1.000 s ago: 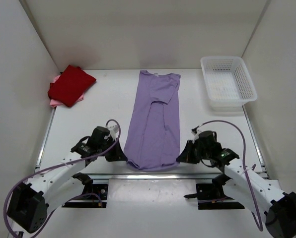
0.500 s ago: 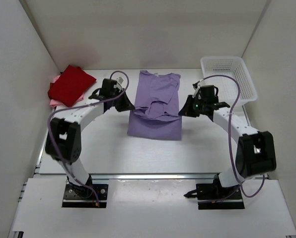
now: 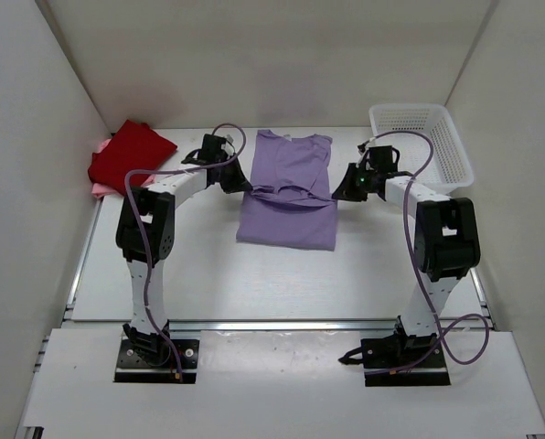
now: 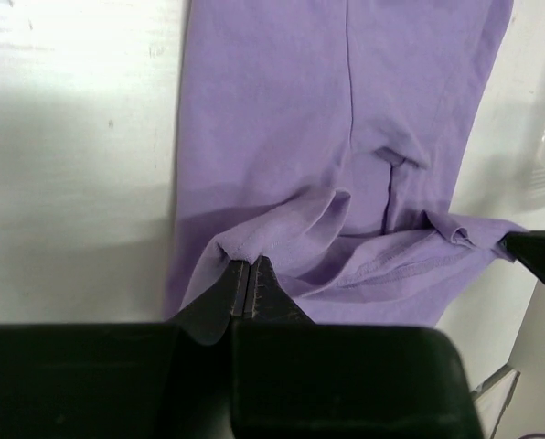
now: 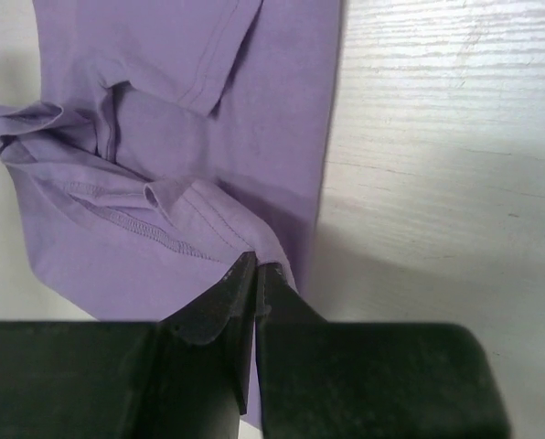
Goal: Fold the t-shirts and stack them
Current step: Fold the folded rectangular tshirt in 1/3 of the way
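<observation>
At far left, dark red t-shirt (image 3: 131, 155) lies folded on pink t-shirt (image 3: 100, 190). Mid-table: left gripper (image 4: 245, 279) pinched tight on one hem corner of lavender t-shirt (image 3: 286, 206), right gripper (image 5: 254, 274) likewise on the other, hem doubled toward collar. Risk: slack hem sagging between grips, or uneven release, leaves a crooked, wrinkled fold. Basket (image 3: 457, 157) far right.

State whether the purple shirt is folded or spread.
Half folded: the lavender shirt has its hem doubled over its middle, collar end uncovered.
</observation>
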